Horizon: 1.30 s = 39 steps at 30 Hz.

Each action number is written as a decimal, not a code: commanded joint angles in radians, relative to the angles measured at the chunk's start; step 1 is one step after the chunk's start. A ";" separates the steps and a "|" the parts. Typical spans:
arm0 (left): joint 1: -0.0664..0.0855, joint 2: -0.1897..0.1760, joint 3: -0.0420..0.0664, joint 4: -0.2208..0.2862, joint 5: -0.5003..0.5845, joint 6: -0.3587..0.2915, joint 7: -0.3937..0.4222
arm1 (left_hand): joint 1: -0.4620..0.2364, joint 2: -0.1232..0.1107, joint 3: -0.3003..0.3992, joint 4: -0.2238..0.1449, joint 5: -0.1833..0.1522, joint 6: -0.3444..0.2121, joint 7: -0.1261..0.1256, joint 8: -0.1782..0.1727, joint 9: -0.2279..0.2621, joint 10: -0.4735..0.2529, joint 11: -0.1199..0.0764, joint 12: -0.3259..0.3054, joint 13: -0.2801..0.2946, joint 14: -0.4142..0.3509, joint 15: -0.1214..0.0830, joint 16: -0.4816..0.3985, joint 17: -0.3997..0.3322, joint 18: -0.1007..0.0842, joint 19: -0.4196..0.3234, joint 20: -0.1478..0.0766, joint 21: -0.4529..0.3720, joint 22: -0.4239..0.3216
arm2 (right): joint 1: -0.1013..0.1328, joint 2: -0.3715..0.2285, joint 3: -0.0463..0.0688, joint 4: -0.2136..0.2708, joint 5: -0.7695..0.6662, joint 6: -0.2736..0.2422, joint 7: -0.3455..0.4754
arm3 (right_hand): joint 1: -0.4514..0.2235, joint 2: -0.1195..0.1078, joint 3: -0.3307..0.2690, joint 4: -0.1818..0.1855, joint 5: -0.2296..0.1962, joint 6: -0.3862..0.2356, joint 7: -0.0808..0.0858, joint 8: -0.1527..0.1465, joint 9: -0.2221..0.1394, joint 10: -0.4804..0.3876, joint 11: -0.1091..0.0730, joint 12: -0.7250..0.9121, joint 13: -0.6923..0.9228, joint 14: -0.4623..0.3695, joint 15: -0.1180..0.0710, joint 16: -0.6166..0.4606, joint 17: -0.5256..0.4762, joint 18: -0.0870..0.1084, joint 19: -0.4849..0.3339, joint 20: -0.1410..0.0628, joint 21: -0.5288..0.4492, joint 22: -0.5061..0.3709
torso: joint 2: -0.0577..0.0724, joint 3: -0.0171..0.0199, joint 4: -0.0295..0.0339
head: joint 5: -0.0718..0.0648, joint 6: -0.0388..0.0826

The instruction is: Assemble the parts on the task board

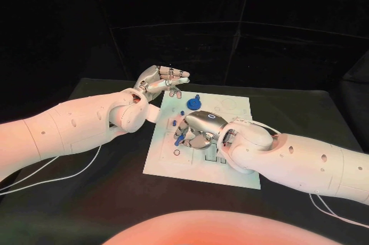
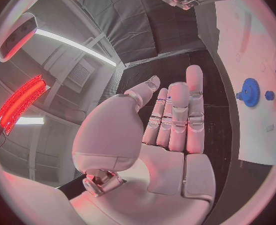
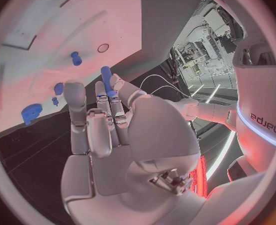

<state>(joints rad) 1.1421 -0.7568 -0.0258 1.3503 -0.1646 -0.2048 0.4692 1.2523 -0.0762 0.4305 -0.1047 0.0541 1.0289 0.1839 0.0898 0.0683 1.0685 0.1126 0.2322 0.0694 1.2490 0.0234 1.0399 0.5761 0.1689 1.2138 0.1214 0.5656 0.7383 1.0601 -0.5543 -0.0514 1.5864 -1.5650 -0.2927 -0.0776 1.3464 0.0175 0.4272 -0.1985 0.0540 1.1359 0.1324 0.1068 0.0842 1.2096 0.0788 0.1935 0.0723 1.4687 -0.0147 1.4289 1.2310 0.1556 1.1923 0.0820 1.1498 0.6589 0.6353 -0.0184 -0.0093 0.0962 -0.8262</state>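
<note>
One white task board (image 1: 231, 173) on black table (image 1: 92, 202); dark backdrop.

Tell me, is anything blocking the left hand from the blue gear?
Nothing visible does. The left hand is raised off the far left corner of the task board, fingers holding nothing, and the blue gear lies uncovered close by it.

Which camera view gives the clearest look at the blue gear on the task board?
The left wrist view: the blue gear sits unobstructed on the task board, its teeth visible. The head view shows it small, beyond the right hand. The right wrist view shows it near the board's edge, distorted.
</note>
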 commanded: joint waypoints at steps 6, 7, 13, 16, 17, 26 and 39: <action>0.001 0.003 0.001 -0.001 0.004 0.012 0.005 | 0.004 0.004 -0.006 0.001 -0.003 -0.001 0.003 0.006 0.000 -0.003 0.001 0.005 0.000 -0.007 0.001 -0.006 -0.001 0.013 -0.007 0.001 -0.006 -0.001 | -0.009 0.021 0.001 -0.029 -0.070 0.072 -0.006 | 0.014 0.005 0.005 -0.001 0.005 0.001 0.008 -0.001 0.001 0.022 -0.015 -0.001 0.002 0.042 -0.004 0.000 -0.002 0.001 -0.008 0.002 -0.003 -0.003 | -0.001 0.0006 -0.0005 | 0.008 -0.006; 0.001 0.003 0.001 -0.001 0.004 0.012 0.005 | 0.004 0.004 -0.006 0.001 -0.003 -0.001 0.003 0.006 0.000 -0.003 0.001 0.005 0.000 -0.007 0.001 -0.006 -0.001 0.013 -0.007 0.001 -0.006 -0.001 | -0.010 0.023 0.001 -0.031 -0.074 0.074 -0.008 | 0.014 0.005 0.005 -0.001 0.005 0.001 0.008 -0.001 0.001 0.022 -0.015 -0.001 0.002 0.042 -0.004 0.000 -0.002 0.001 -0.008 0.002 -0.003 -0.003 | -0.001 0.0008 -0.0007 | 0.008 -0.006; 0.001 0.006 0.001 -0.003 0.004 0.013 0.005 | 0.004 0.004 -0.006 0.001 -0.003 -0.001 0.003 0.006 0.000 -0.003 0.001 0.005 0.000 -0.007 0.001 -0.006 -0.001 0.013 -0.007 0.001 -0.006 -0.001 | -0.015 0.034 0.000 -0.040 -0.086 0.088 -0.014 | 0.013 0.004 0.006 -0.001 0.005 0.001 0.008 -0.002 0.000 0.021 -0.015 -0.002 0.002 0.042 -0.003 0.000 -0.004 0.001 -0.008 0.002 -0.003 -0.004 | -0.001 0.0007 -0.0014 | 0.008 -0.007; 0.001 0.007 0.001 -0.003 0.004 0.014 0.005 | 0.004 0.004 -0.006 0.001 -0.003 -0.001 0.003 0.006 0.000 -0.003 0.001 0.005 0.000 -0.007 0.001 -0.006 -0.001 0.013 -0.007 0.001 -0.006 -0.001 | -0.018 0.041 -0.001 -0.043 -0.101 0.096 -0.016 | 0.013 0.004 0.006 -0.001 0.005 0.001 0.008 -0.002 0.000 0.021 -0.015 -0.002 0.002 0.042 -0.003 0.000 -0.004 0.001 -0.008 0.002 -0.003 -0.004 | 0.000 0.0007 -0.0021 | 0.010 -0.009; 0.001 0.007 0.001 -0.003 0.004 0.014 0.005 | 0.004 0.004 -0.006 0.001 -0.003 -0.001 0.003 0.006 0.000 -0.003 0.001 0.005 0.000 -0.007 0.001 -0.006 -0.001 0.013 -0.007 0.001 -0.006 -0.001 | -0.019 0.043 -0.001 -0.045 -0.104 0.098 -0.016 | 0.013 0.004 0.006 -0.001 0.005 0.001 0.008 -0.002 0.000 0.021 -0.015 -0.002 0.002 0.042 -0.003 0.000 -0.004 0.001 -0.008 0.002 -0.003 -0.004 | 0.000 0.0009 -0.0019 | 0.010 -0.009; 0.001 0.008 0.001 -0.005 0.004 0.015 0.004 | 0.004 0.004 -0.006 0.001 -0.003 -0.001 0.003 0.006 0.000 -0.003 0.001 0.005 0.000 -0.007 0.001 -0.006 -0.001 0.013 -0.007 0.001 -0.006 -0.001 | -0.024 0.052 -0.003 -0.047 -0.121 0.100 -0.015 | 0.013 0.004 0.006 -0.001 0.005 0.001 0.008 -0.002 0.000 0.021 -0.015 -0.002 0.002 0.042 -0.003 0.000 -0.004 0.001 -0.008 0.002 -0.003 -0.004 | -0.001 0.0005 -0.0004 | 0.012 -0.012; 0.001 0.007 0.001 -0.006 0.004 0.015 0.004 | 0.005 0.006 -0.007 0.002 -0.003 -0.002 0.003 0.007 0.000 -0.004 0.001 0.006 0.000 -0.008 0.001 -0.006 -0.001 0.013 -0.007 0.001 -0.007 -0.002 | -0.025 0.056 -0.004 -0.052 -0.147 0.133 -0.051 | 0.010 0.003 0.008 0.000 0.005 0.000 0.009 -0.003 0.000 0.020 -0.014 -0.003 0.002 0.041 -0.002 -0.002 -0.008 0.002 -0.011 0.003 -0.005 -0.009 | -0.001 0.0003 -0.0011 | 0.015 -0.013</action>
<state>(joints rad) 1.1421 -0.7502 -0.0259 1.3435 -0.1645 -0.2005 0.4686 1.2523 -0.0762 0.4277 -0.1020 0.0541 1.0290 0.1838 0.0898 0.0683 1.0685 0.1126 0.2322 0.0694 1.2490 0.0234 1.0399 0.5762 0.1689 1.2138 0.1214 0.5616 0.7367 1.0338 -0.4984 -0.0557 1.5350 -1.6880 -0.1806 -0.1062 1.3544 0.0145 0.4276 -0.1994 0.0560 1.1372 0.1348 0.1011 0.0825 1.2096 0.0788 0.1837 0.0729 1.4687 -0.0146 1.4289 1.2232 0.1555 1.1885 0.0858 1.1498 0.6502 0.6347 -0.0181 -0.0105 0.1116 -0.8398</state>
